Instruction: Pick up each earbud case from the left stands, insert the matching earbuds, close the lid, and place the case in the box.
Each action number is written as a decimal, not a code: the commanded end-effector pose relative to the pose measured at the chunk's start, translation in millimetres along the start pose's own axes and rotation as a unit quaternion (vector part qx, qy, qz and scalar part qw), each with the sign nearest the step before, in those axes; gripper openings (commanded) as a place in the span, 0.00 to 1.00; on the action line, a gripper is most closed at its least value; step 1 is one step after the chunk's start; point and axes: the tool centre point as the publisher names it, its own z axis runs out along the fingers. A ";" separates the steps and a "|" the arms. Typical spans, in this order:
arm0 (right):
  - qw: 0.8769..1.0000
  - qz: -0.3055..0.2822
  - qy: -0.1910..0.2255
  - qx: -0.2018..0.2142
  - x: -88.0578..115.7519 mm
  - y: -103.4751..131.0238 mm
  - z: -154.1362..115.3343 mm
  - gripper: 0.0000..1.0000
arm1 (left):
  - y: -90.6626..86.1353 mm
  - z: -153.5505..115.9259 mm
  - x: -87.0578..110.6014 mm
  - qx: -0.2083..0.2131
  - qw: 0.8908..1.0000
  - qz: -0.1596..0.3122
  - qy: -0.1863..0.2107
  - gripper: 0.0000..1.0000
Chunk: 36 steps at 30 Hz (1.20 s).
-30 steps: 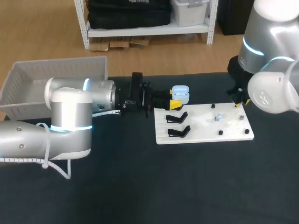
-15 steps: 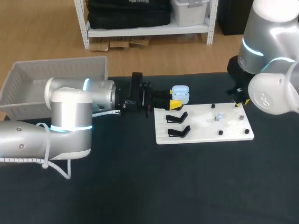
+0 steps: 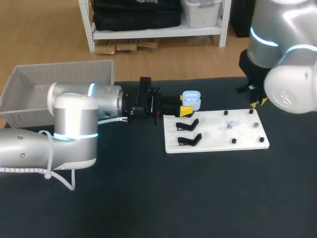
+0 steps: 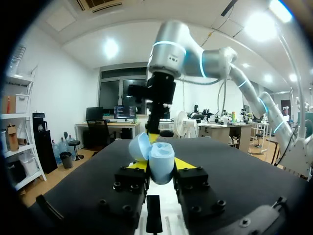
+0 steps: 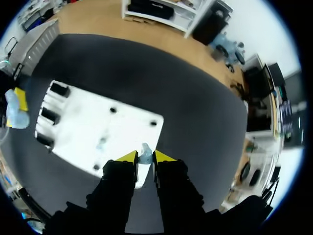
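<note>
Blue earbud case (image 3: 191, 99), open, in left claw (image 4: 161, 165)

case (image 4: 161, 165): pale blue, plain; lid & body same shade.
earbud (image 5: 145, 152): pale blue-white, no markings seen.
L gripper (image 4: 160, 165): black body, bright yellow tips.
R gripper (image 5: 142, 156): black body, bright yellow tips.
L arm (image 3: 74, 124): silver-grey shell, cyan lit ring.
R arm (image 3: 282, 44): silver-grey shell, cyan lit ring.
board (image 3: 213, 136): white, plain.
pegs (image 3: 233, 141): black and metallic grey.
stands (image 3: 188, 124): black, all three.
table (image 3: 198, 198): v. dark, near black w/ blue tinge, no pattern.
box (image 3: 64, 65): off-white/lt grey, vertical ribbing on walls.
</note>
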 end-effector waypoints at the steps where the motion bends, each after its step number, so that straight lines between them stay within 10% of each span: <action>1: 1.000 0.005 0.006 0.005 5.0 31.6 -65.0 0.00 | 0.2 0.4 1.4 -0.001 1.000 0.002 -0.002 0.00; 16: 0.999 -0.047 -0.013 -0.002 21.3 119.3 -111.0 0.00 | 0.2 0.4 1.4 -0.001 1.000 0.002 -0.002 0.00; 30: 0.999 -0.052 -0.015 0.001 22.7 121.1 -111.0 0.00 | 0.2 0.4 1.4 -0.001 1.000 0.002 -0.002 0.00; 36: 0.995 0.089 0.009 -0.036 -1.6 132.5 -119.3 0.00 | 0.2 0.4 1.4 -0.001 1.000 0.002 -0.002 0.00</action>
